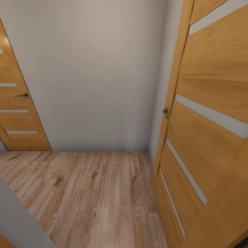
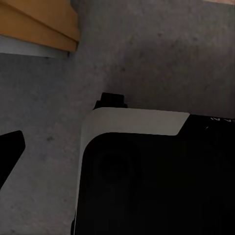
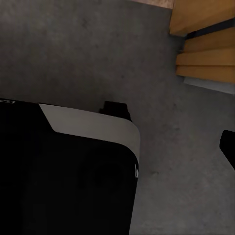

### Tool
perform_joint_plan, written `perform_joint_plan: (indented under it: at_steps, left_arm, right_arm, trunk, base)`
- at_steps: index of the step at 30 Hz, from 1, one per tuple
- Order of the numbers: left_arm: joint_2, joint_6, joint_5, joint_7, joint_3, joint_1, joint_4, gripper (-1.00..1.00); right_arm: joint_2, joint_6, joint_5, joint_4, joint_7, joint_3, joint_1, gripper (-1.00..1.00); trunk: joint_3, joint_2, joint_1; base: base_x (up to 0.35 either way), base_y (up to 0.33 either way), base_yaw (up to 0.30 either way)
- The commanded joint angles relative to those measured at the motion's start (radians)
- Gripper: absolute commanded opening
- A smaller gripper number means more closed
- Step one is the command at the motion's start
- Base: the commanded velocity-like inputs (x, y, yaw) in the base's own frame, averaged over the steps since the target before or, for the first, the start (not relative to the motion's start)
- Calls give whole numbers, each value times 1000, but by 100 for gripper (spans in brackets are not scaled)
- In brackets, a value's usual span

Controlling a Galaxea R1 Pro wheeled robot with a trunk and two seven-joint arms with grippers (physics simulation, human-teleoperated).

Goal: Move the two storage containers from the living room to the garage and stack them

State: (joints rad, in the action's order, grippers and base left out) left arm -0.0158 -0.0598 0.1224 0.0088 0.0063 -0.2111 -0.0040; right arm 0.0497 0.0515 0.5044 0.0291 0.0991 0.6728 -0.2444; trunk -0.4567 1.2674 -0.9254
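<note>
Jaws unseen, possibly tucked; wood door (image 1: 210, 113) stands beside grey wall (image 1: 93, 75).

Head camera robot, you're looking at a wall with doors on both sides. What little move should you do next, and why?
Probably turn a little on the spot to look for a way out. Ahead is a blank wall, with a wooden door at the left and another door close at the right. The wood plank floor ends at that wall, so driving forward leads nowhere, and no orange-red bin is in sight here.
</note>
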Motion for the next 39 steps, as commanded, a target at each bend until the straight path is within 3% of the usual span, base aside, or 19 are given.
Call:
perform_joint_plan:
  at_steps: [1,17,31,39]
  left_arm:
    - [0,-3,8,0,0,-1,1,100]
    - [0,-5,8,0,0,-1,1,100]
    - [-1,-4,8,0,0,-1,1,100]
    - [-1,-4,8,0,0,-1,1,100]
  right_arm:
    - [1,5,9,3,1,8,-1,100]
    - [1,5,9,3,0,8,-1,100]
    - [1,5,9,3,1,8,-1,100]
    - [1,5,9,3,-1,8,-1,100]
  trunk:
    - [-1,1,0]
    - [-1,1,0]
    - [-1,1,0]
    - [-1,1,0]
  base:
    - [0,0,0]
    - [6,-56,0]
    - [271,0,0]
    - [69,0,0]
